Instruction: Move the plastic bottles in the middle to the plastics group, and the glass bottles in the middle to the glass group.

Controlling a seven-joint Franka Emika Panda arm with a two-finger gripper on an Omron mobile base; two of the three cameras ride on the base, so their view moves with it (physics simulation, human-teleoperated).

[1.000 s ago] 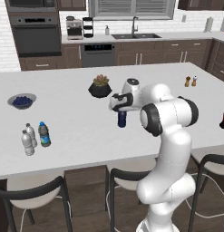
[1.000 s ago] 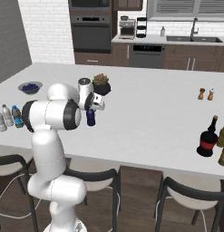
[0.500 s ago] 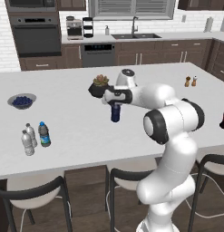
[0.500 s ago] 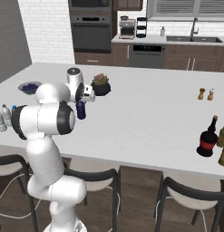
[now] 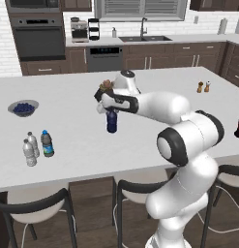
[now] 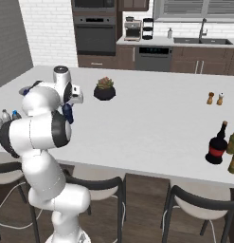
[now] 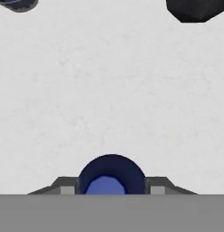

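The gripper (image 5: 110, 109) is clamped on the dark blue bottle (image 5: 111, 121), holding it upright above the counter (image 5: 72, 131). The bottle hangs just in front of the potted plant (image 5: 106, 86), well right of the clear bottles (image 5: 30, 149).

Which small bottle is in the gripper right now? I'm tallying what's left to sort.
The solid dark blue bottle, clamped in the gripper mid-island. The blue-labelled bottle and two clear bottles stand together at the island's left.

Bare counter (image 5: 72, 121) lies between the claw (image 5: 110, 110) and the clear bottles (image 5: 30, 149).
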